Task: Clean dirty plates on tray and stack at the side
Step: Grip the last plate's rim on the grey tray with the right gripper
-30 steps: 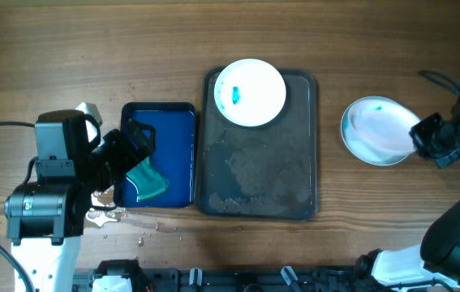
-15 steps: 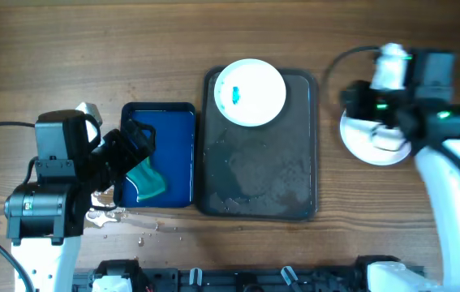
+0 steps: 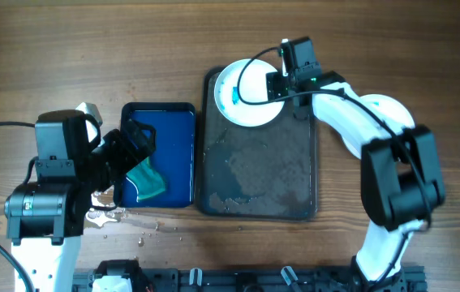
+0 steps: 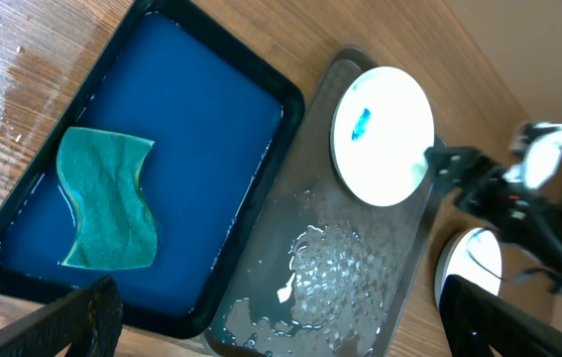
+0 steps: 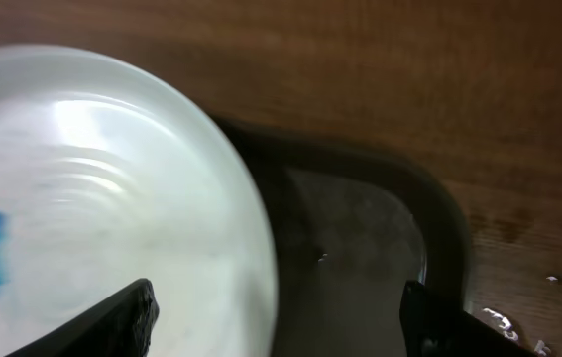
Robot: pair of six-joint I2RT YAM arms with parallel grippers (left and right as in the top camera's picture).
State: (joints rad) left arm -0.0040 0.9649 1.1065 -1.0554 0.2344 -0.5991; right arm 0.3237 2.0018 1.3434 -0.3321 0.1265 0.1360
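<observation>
Overhead, the right arm is spanning one end of the dark tray [image 3: 258, 174], and the right tool [image 3: 277, 84] is hovering at the rim of a white plate [image 3: 250, 96] sitting in a corner of that tray. The plate is carrying a blue-teal smear [image 3: 234, 95] on the side away from the tool. The right wrist view is showing this tool's fingers [image 5: 112, 315] standing wide apart and gripping nothing. The plate's rim is running up between them, with one finger over the plate's face and the other over the tray floor. The picture is too blurred to say whether either finger is touching. Behind the right tool, off the tray, a second white plate [image 4: 471, 266] is lying on the bench [image 3: 92, 49], partly hidden by the arm. Whether more plates are lying under it cannot be told.

The left tool [image 3: 136, 139] is hanging over a blue tray [image 3: 173, 122] with its jaws spread wide and holding nothing. Below it, nearer one finger than the other, a teal sponge [image 4: 107, 203] is lying flat in the blue tray. Ahead of this tool, wet patches are glistening on the dark tray's floor, and water drops [image 3: 112, 217] are sitting on the bench just beside the blue tray.
</observation>
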